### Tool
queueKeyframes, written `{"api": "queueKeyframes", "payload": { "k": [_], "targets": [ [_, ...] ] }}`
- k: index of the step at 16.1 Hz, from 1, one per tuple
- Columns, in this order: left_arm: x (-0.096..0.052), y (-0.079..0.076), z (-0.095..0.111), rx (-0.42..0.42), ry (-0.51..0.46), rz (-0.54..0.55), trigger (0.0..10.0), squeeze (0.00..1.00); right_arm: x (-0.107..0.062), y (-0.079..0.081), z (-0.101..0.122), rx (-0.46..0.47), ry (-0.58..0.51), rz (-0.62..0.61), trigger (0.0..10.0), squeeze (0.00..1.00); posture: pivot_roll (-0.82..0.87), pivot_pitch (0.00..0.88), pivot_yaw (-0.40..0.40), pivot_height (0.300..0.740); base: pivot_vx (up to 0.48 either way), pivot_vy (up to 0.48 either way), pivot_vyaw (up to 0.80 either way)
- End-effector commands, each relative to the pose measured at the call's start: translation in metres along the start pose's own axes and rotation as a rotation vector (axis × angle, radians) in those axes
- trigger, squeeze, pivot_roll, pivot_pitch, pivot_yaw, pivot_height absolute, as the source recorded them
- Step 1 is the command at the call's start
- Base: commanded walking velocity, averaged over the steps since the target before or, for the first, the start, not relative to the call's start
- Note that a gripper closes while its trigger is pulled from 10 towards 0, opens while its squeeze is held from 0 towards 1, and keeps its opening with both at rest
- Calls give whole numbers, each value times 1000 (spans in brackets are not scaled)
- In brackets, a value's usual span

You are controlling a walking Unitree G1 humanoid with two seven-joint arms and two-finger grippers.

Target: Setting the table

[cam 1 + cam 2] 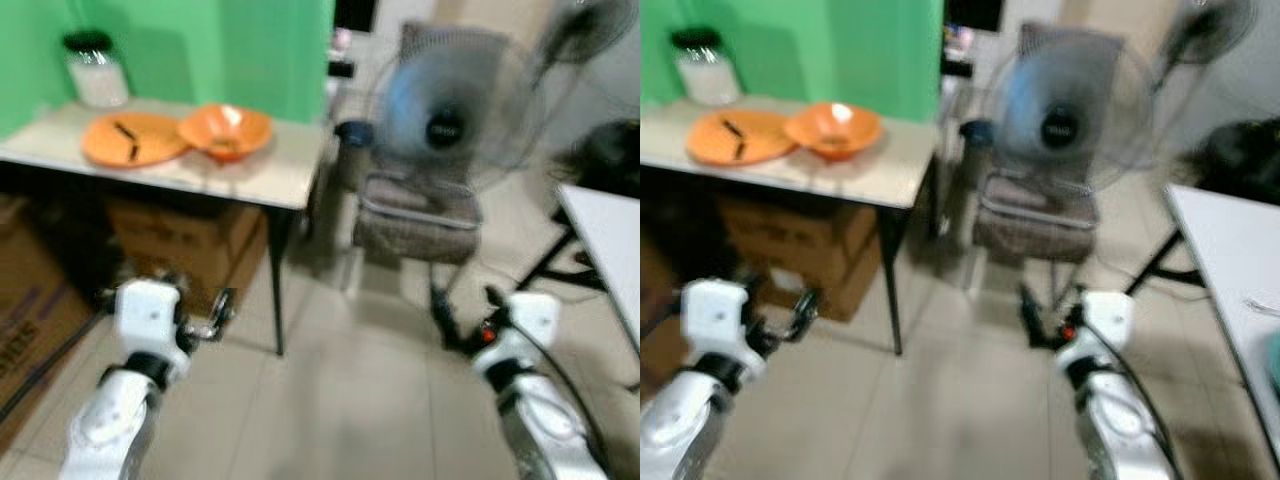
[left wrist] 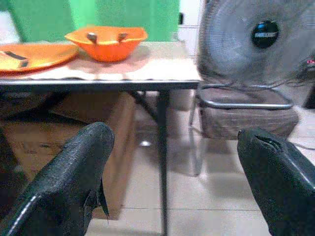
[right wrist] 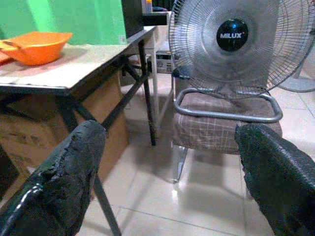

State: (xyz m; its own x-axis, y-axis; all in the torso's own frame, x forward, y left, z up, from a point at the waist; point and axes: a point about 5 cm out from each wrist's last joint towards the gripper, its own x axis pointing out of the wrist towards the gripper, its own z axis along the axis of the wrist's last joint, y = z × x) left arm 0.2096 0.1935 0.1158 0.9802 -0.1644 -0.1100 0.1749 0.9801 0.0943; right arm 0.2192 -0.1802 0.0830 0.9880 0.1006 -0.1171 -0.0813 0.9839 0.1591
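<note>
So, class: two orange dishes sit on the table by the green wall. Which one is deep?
The orange bowl, nearer the fan; it has raised sides, whereas the orange plate beside it lies flat.

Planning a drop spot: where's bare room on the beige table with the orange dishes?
Free: the beige tabletop right of the orange bowl, up to its corner. Crowded: the left half, where the flat orange plate touches the bowl and a black-lidded jar stands behind.
</note>
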Motion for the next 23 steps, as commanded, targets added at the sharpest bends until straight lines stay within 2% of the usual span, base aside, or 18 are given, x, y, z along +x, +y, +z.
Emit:
{"api": "queueKeyframes", "payload": {
  "k": [1,11,14,18,19,20,21,23],
  "targets": [
    [-1,7,2,16,-6,21,10000,0,2,7,3,11,-28,20,10000,1000,-56,0,-62,740,360,0,0],
    [8,8,12,39,-31,-9,10000,0,4,9,5,52,-48,1,10000,1000,-54,0,-45,740,359,0,0],
    [10,10,14,43,-36,-8,10000,0,4,8,5,46,-49,-10,10000,1000,-58,0,-35,740,360,0,-800],
    [12,9,17,51,-43,-20,10000,0,5,10,6,42,-60,-10,10000,1000,-56,0,-30,740,360,0,0],
    [12,10,17,52,-44,-20,10000,0,5,10,6,41,-61,-11,10000,949,-56,0,-30,740,360,0,0],
    [13,10,17,53,-45,-20,10000,0,5,10,6,41,-63,-15,10000,129,-57,0,-28,740,360,0,0],
    [14,11,17,54,-46,-21,10000,0,5,10,6,40,-64,-18,10000,0,-57,0,-28,740,364,0,0],
    [16,12,20,57,-54,-25,10000,0,5,9,7,42,-71,-27,10000,0,-59,0,-26,740,362,0,0]
  ]
}}
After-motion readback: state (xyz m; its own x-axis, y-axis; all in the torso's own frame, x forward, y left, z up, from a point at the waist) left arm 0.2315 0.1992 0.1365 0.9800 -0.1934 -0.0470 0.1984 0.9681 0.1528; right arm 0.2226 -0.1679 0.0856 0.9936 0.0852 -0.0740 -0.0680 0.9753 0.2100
